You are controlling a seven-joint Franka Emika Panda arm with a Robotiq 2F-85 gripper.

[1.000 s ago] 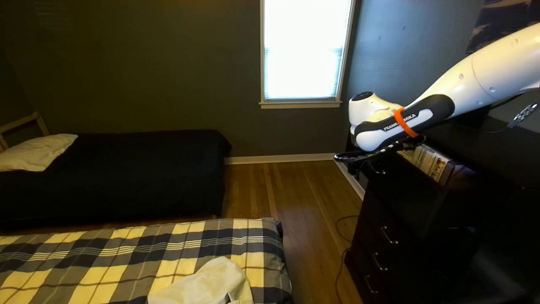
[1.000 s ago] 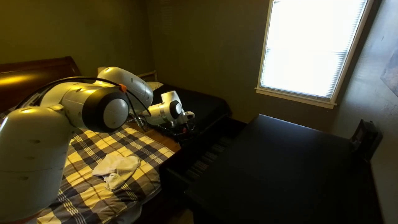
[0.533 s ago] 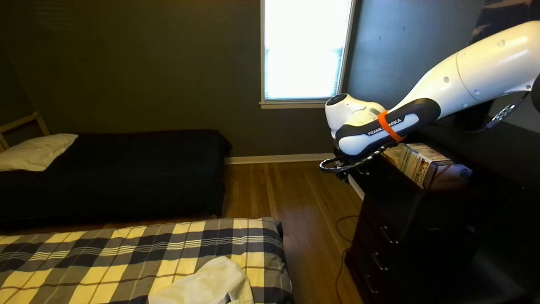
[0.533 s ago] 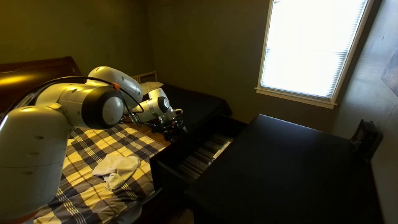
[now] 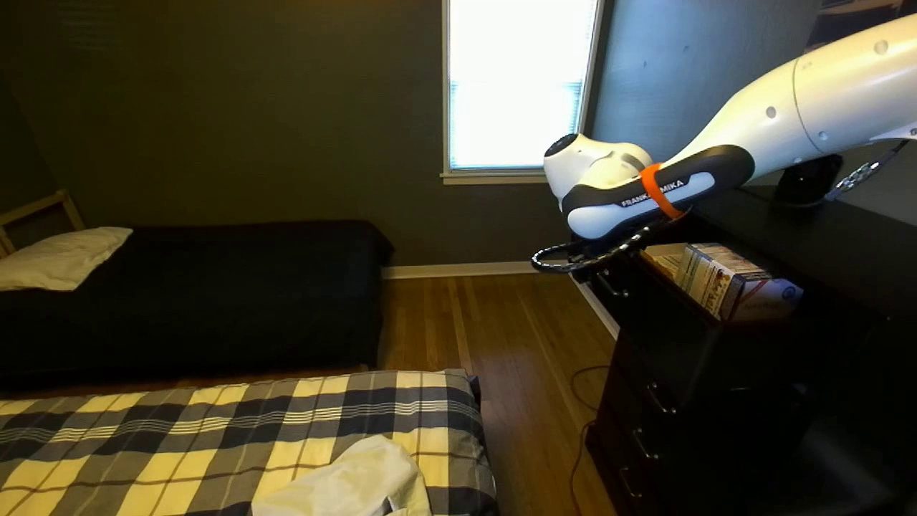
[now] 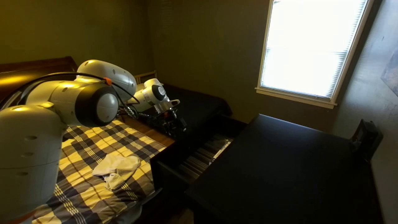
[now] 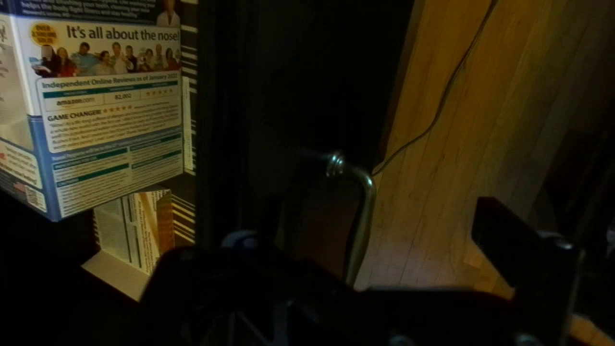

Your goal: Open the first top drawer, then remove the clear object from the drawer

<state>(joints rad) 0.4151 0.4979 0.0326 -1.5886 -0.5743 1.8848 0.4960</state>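
The top drawer point(image 5: 663, 315) of the dark dresser stands pulled out, with its dark interior and contents showing. It also shows in an exterior view point(image 6: 174, 170) and as a dark front in the wrist view point(image 7: 298, 86). Its metal handle point(image 5: 612, 285) lies below my gripper point(image 6: 176, 127). In the wrist view the fingers of my gripper point(image 7: 384, 216) are spread, and the handle point(image 7: 360, 216) appears between them, apparently not gripped. A blue and white printed box point(image 7: 113, 110) is in the drawer, also seen in an exterior view point(image 5: 763, 299). I cannot make out a clear object.
Several books or cases point(image 5: 706, 279) stand in the drawer. The dark dresser top point(image 6: 273, 165) overhangs its back part. A plaid bed point(image 5: 236, 430) with a pale cloth point(image 5: 358, 476) stands in front. A cable point(image 7: 447, 91) runs over the wood floor.
The drawer has come further out between the earliest frames and the middle ones, uncovering more of its contents. Since then my gripper has risen away from the handle.
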